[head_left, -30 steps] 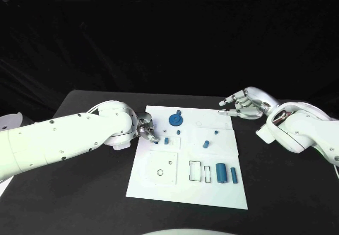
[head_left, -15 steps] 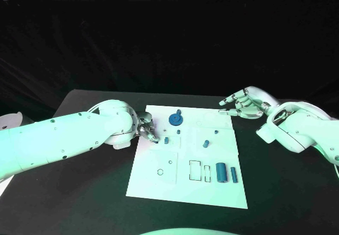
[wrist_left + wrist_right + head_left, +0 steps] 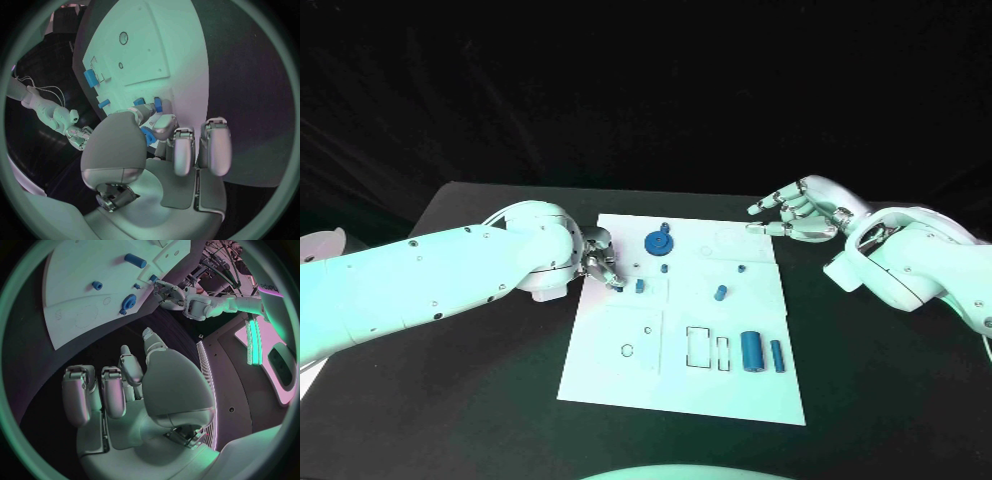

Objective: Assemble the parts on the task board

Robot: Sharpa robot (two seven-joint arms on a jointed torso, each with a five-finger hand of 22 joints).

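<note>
Left hand (image 3: 599, 266) pinching a half-hidden blue part (image 3: 147, 136) (shape unclear), right hand (image 3: 795, 215) spread, empty

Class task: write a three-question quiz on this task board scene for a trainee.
1. True or false: the right robot hand holds a blue part.
2. Which robot hand is at the task board's edge? A) left B) right
3. Fill in: the two long blue cylinders lie at the board's ____ side, toward the right arm.

Key: 1 false. 2 A, the left robot hand. 3 right.
</note>
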